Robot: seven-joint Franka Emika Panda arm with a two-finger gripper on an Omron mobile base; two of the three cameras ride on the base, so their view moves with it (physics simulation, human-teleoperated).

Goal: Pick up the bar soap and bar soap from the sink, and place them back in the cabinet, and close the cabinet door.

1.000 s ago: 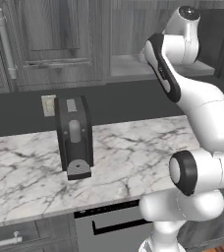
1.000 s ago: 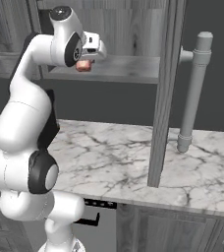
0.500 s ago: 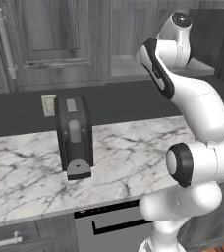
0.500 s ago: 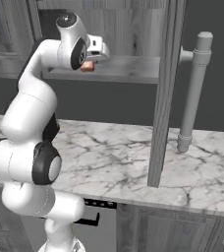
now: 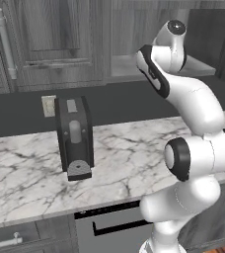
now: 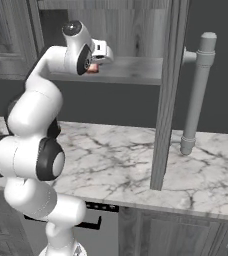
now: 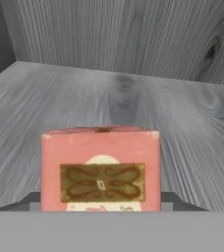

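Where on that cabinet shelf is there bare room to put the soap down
The shelf lies bare ahead of the bar soap up to the back wall, and out to both sides. The tight spot is the opening's right, where the open cabinet door stands. The gripper holds the soap.

Flat, even rendered light — soft shadows, no glare — hand view slightly blurred.

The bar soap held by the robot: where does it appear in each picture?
Left base view: the bar soap cannot be made out.
Right base view: bar soap upper left, at the hand, beside the cabinet shelf.
Hand view: bar soap lower centre, above the shelf.
Shared landmark: the grey shelf.
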